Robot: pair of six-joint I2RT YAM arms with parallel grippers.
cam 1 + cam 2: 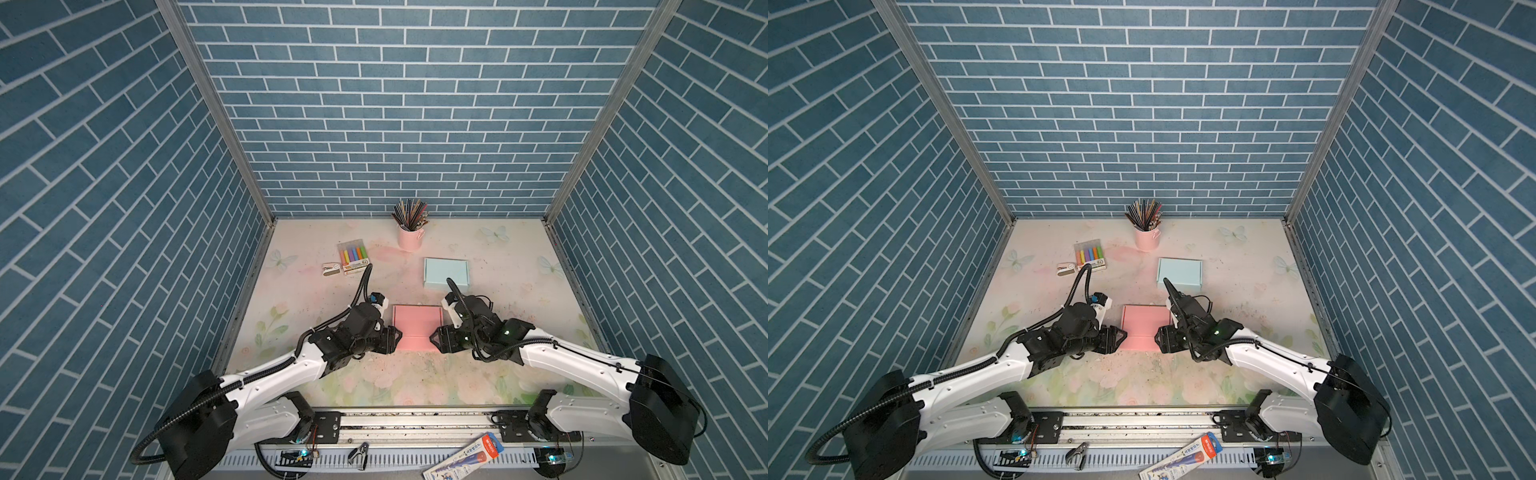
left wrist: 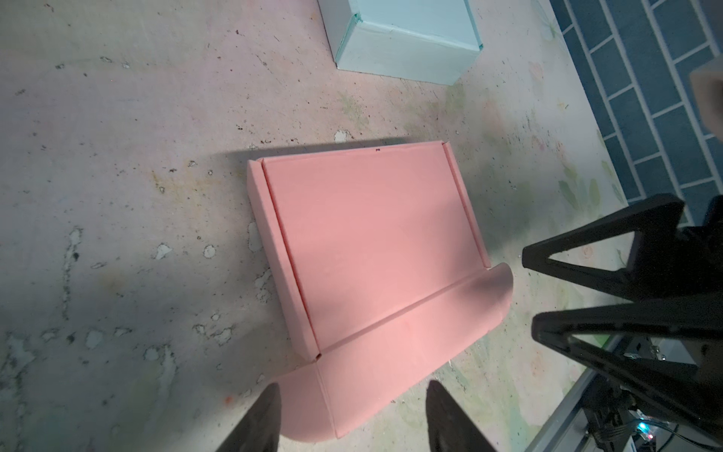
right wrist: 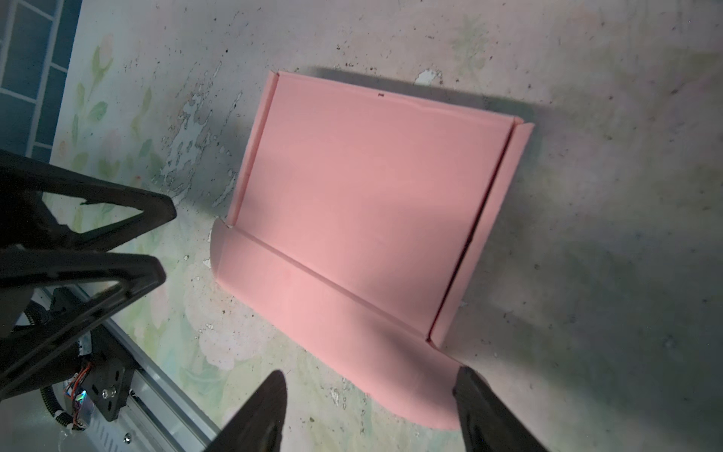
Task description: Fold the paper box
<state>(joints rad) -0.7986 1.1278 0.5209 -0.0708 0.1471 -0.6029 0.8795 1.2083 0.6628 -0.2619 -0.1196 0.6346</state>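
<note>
The pink paper box lies at the middle of the table, its large panel facing up between narrow side walls. Its front flap, with rounded ears, lies flat toward the table's front edge. My left gripper stands open at the flap's left ear, with nothing between its fingers. My right gripper stands open at the right ear, also holding nothing. Each gripper shows in the other's wrist view: the right gripper, the left gripper.
A light blue folded box stands just behind the pink one. Further back are a pink cup of pencils, a marker pack and a stapler. A clip and a pen package lie on the front rail.
</note>
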